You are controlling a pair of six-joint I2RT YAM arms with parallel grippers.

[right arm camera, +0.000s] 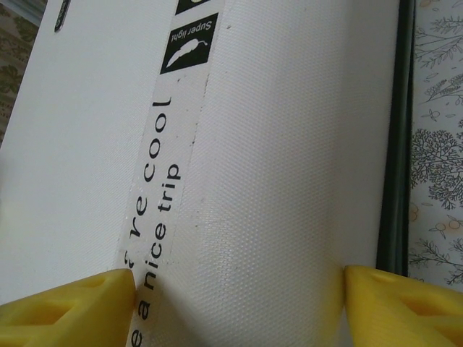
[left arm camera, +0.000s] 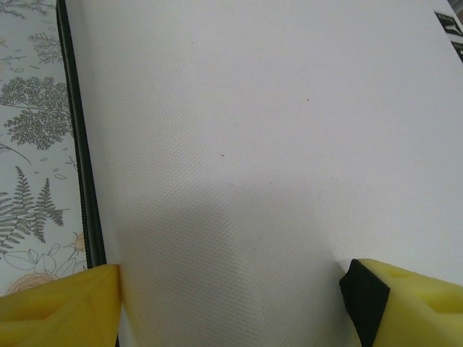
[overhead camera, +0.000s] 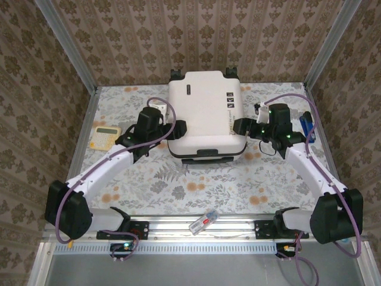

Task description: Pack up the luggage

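Two grippers flank the luggage [overhead camera: 205, 107], which lies shut and flat at the far middle of the surface [overhead camera: 178, 185]. The left gripper [overhead camera: 178, 127] and right gripper [overhead camera: 240, 126] are both spread wide astride its side edges, with no clamp evident. Its shell looks stiff, smooth and slippery, bulky rather than fragile; the near handle [overhead camera: 205, 154] offers a surer hold.

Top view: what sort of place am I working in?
Probably a staged test booth, not a real room: wallpapered panels held in aluminium posts, a floral-covered table, and a mounting rail along its near edge.
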